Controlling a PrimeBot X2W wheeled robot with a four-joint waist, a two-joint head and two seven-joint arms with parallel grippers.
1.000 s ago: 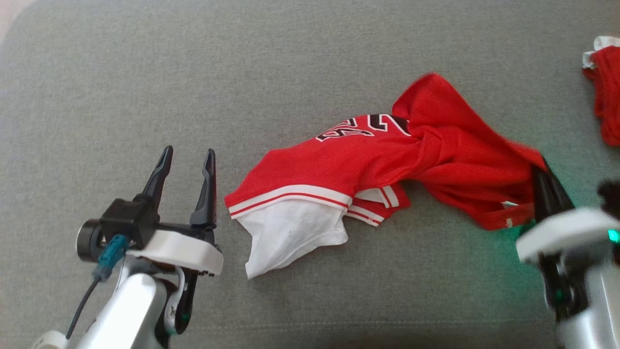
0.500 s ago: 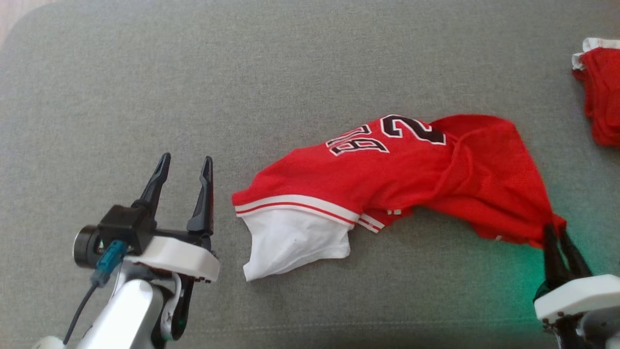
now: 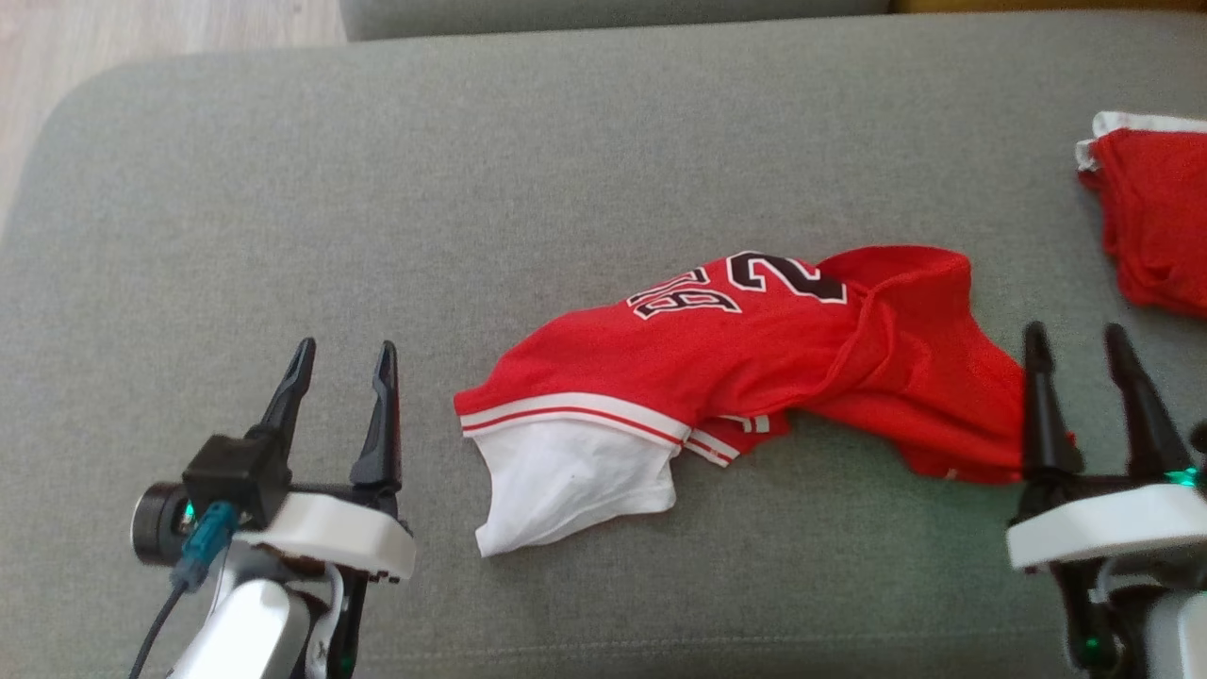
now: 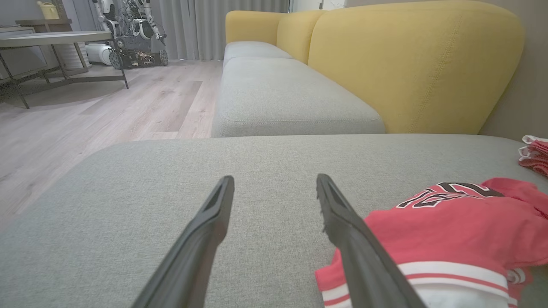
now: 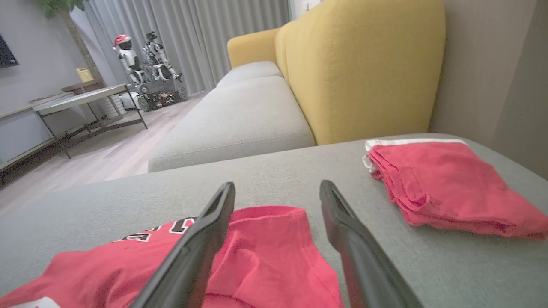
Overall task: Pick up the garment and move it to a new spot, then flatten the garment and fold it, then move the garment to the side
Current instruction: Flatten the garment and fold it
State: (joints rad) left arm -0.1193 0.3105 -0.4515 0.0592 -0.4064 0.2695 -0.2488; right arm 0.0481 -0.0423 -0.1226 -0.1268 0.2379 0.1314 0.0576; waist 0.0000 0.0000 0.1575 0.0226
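Your left pincer (image 3: 344,347) hovers just left of the garment (image 3: 754,368), fingers spread and nothing between them, tips pointing away from you. The garment, a red jersey with a black number, lies crumpled on the grey cushion (image 3: 566,170) between your two pincers. Its striped hem (image 3: 566,407) faces the left pincer, and a white layer (image 3: 566,481) spills out below that hem. Toward the garment's right end the cloth is twisted and folded back over itself.

Your right pincer (image 3: 1076,332) stands at the garment's right edge, also spread wide and carrying nothing. Its inner finger crosses the red cloth in the head view; I cannot tell whether it touches. A folded red pile (image 3: 1155,226) sits well to the garment's right, so keep clear of it.

The garment looks set down, so flattening seems to be the step in hand. Bring the left pincer onto the hem corner nearest it and pinch red and white layers together. Take the twisted right end low, at an edge, not in the bunched middle. Then draw the two ends apart gently, close to the cushion. The thin cloth may slip, so close fully before pulling, and let the fold-over open.
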